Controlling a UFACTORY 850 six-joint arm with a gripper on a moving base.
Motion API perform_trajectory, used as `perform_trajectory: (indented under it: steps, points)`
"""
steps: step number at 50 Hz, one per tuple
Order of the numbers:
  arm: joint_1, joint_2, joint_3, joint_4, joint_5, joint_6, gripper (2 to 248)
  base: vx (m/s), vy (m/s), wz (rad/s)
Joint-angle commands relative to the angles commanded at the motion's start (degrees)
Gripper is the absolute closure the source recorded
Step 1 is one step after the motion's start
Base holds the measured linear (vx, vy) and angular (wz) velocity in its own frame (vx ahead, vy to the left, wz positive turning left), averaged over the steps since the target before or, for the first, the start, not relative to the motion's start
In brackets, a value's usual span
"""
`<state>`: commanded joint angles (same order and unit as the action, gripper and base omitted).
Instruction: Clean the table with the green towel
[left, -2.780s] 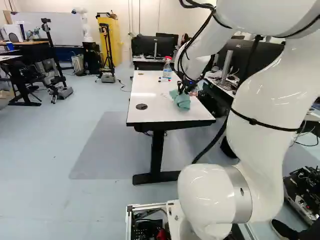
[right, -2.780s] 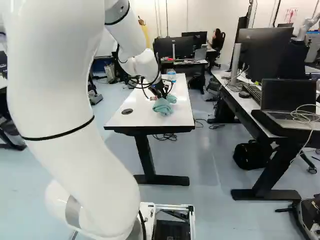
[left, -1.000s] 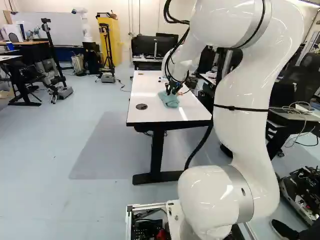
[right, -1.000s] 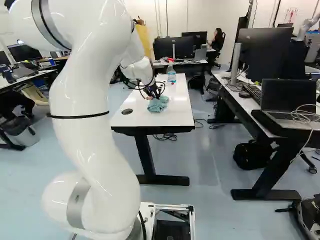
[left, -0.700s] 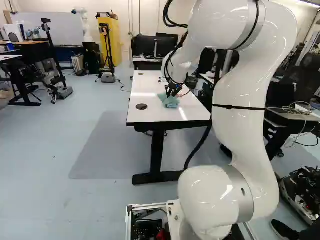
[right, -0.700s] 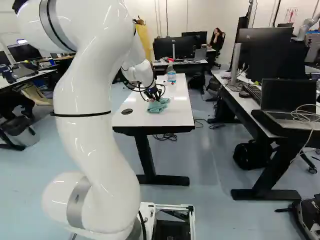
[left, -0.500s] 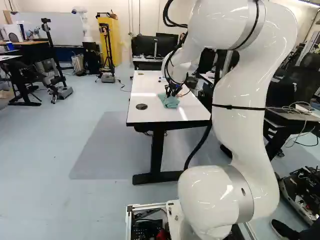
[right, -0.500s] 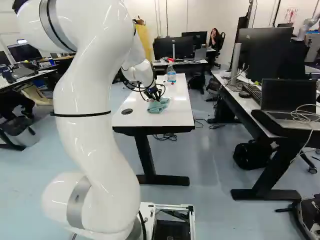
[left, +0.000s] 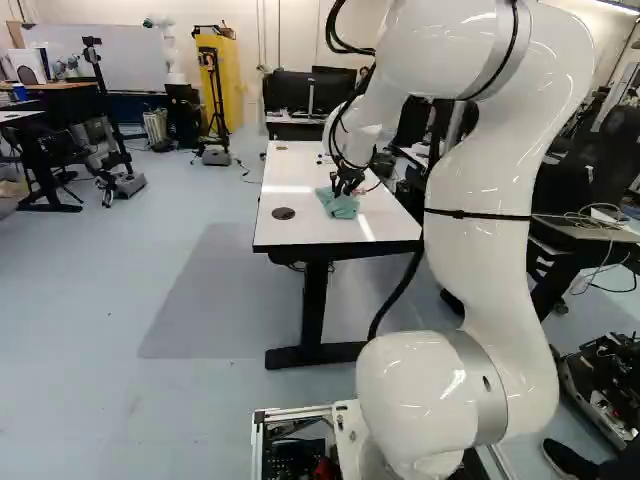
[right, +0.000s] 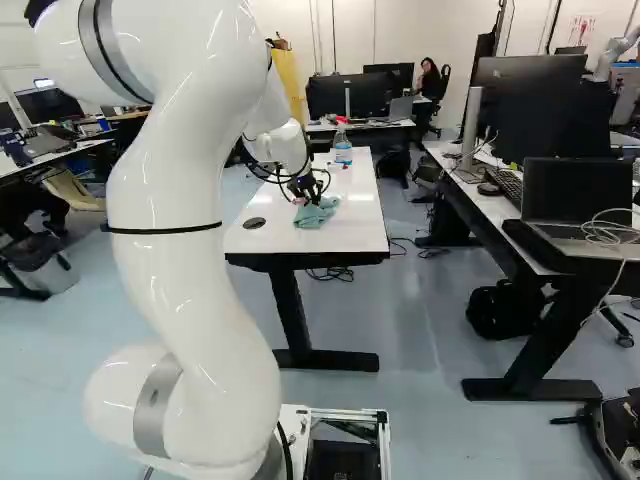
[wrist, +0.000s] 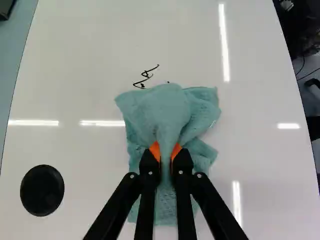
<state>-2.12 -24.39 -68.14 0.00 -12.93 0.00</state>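
Evidently the towel (wrist: 170, 112) was in working position; the gripper (wrist: 166, 151) was clamped on a gathered ridge of it, one of the orange pads (wrist: 155, 149) pressing from either side, and the rest of the cloth lay spread around and under the fingers on the white table (wrist: 85, 60). It looked a light, soft thing, limp and in no way fragile; it would likely bunch and fold when pushed, trail when pulled, and slide easily over so glossy a top; a thick pinch near the middle, just where the gripper had it, seemed the right place to take hold, since a corner would probably leave most of the cloth dragging loose.

In looks it was a pale blue-green, finely textured, with a smooth raised fold running up between the pads; its edges were uneven, one flap doubled over at the side, and a flatter part showed beneath the fingers.

Just ahead of its far edge stood a black scribble (wrist: 145, 79), with a small dot beside it; wiping forward over these seemed the step in hand, and the cleaning was plainly unfinished; the stroke would need gentle downward pressure, lest the cloth ride up and miss the ink; farther along the table stood a spray bottle (right: 343, 153), well apart from the towel.
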Motion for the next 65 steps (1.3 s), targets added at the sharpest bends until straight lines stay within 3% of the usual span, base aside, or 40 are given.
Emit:
perform_trajectory:
  steps: [24, 65]
  points:
    - [-0.05, -0.58, -0.76, 0.00, -1.70, 0.00, 207, 0.000, 0.000, 0.000]
    - [-0.06, -10.04, -13.54, 0.00, -1.70, 0.00, 207, 0.000, 0.000, 0.000]
